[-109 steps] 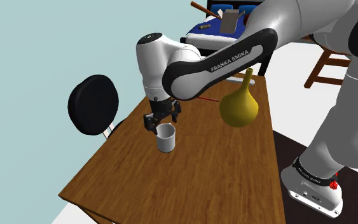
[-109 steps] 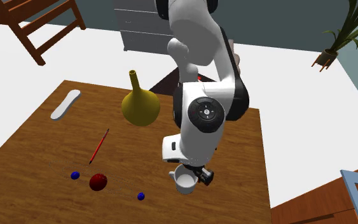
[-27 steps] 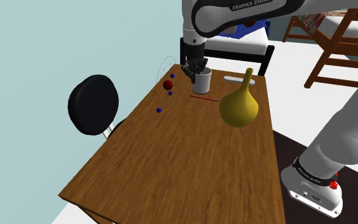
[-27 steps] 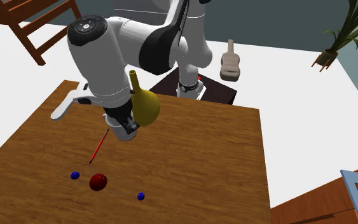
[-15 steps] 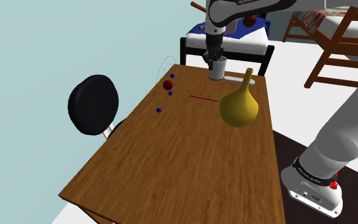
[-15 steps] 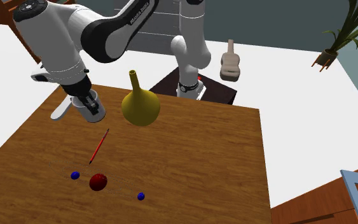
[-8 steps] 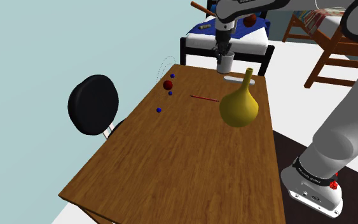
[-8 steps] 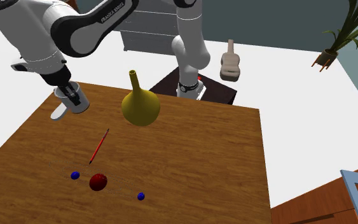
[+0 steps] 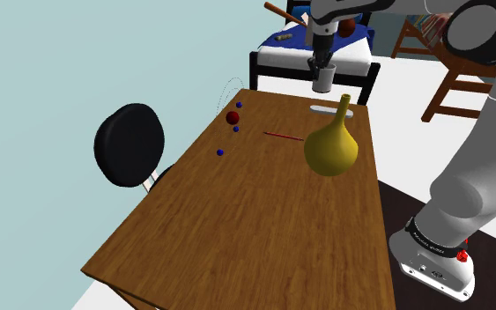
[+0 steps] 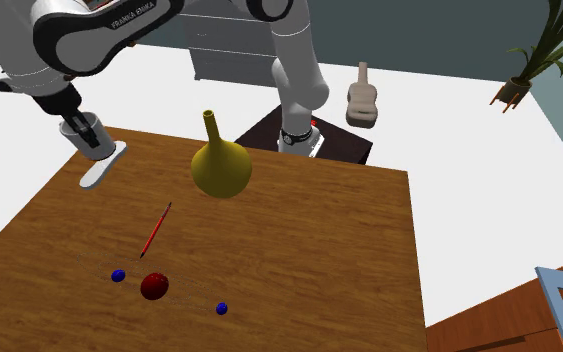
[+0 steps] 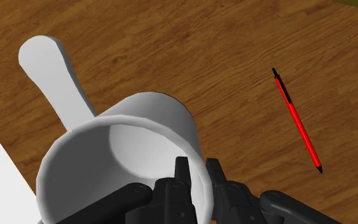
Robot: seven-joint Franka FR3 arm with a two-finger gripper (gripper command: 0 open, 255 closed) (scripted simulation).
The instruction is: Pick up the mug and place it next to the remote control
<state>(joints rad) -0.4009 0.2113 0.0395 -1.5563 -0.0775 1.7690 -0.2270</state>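
Item: white mug [image 11: 126, 143], held aloft, its wall pinched between the fingers of the black end effector [image 11: 196, 167], one inside the rim, one outside. Position: over one end of the white remote control [image 11: 51, 73], at the bench [image 11: 171, 51] edge. The remote's long axis runs out from beneath the mug, away from the end effector; setting-down spot judged just beside the remote

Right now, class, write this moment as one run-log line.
gripper: shut on mug rim | mug: aloft, close to remote control | placed: not yet
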